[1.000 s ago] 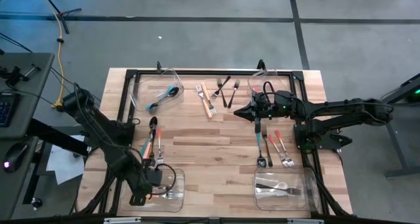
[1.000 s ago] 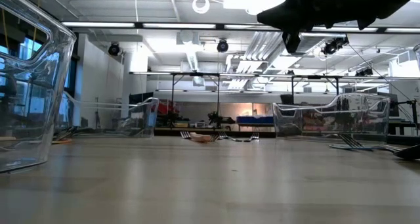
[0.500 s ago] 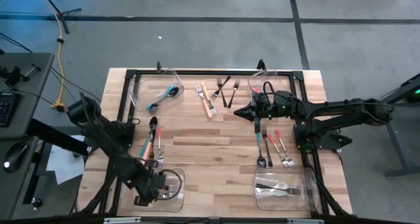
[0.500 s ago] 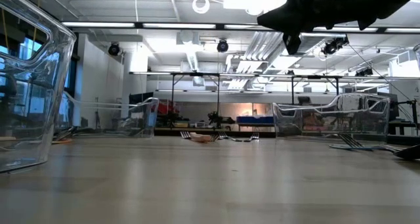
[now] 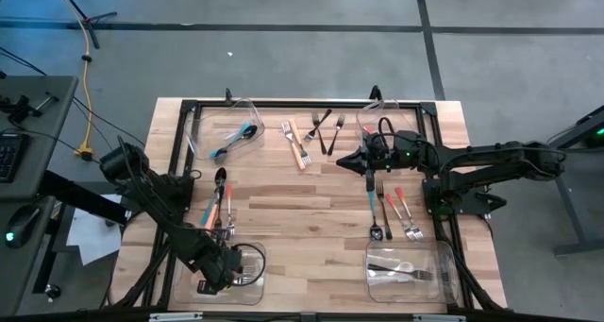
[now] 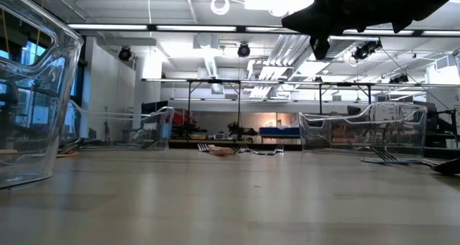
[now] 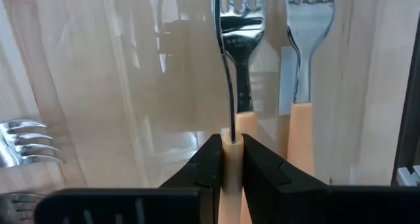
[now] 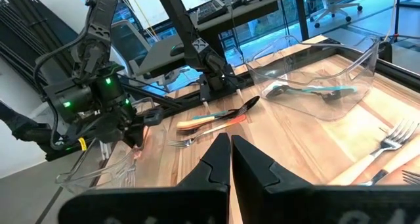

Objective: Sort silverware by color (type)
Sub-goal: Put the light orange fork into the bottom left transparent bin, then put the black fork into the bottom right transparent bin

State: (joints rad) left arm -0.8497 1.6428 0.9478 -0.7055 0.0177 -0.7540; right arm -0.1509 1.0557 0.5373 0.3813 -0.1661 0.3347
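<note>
My left gripper [image 5: 220,266] reaches down into the near-left clear bin [image 5: 247,286], shut on an orange-handled fork [image 7: 235,27]. A second orange-handled fork [image 7: 306,86] lies on the bin floor beside it. More silverware lies on the table: a black spoon with teal and red-orange pieces [image 5: 219,204], an orange fork [image 5: 298,144], black forks [image 5: 327,129], and red-handled forks [image 5: 394,214]. My right gripper [image 5: 366,163] hovers shut over the table's right half, holding nothing. My left gripper pinches the fork's pale orange handle [image 7: 231,144] between its two fingers, just behind the metal neck. The fingers come from above, pointing down. The fork's head [image 7: 236,27] reaches out past the fingertips toward the bin floor; whether it rests there I cannot tell.
A clear bin at the far left [image 5: 226,133] holds a teal piece. Another clear bin stands at the far right [image 5: 387,119]. A near-right bin [image 5: 411,271] holds dark and silver cutlery. A black frame [image 5: 302,103] edges the table.
My left gripper has gone down into the near-left bin and slightly toward the table's near edge, carrying the orange-handled fork with it.
</note>
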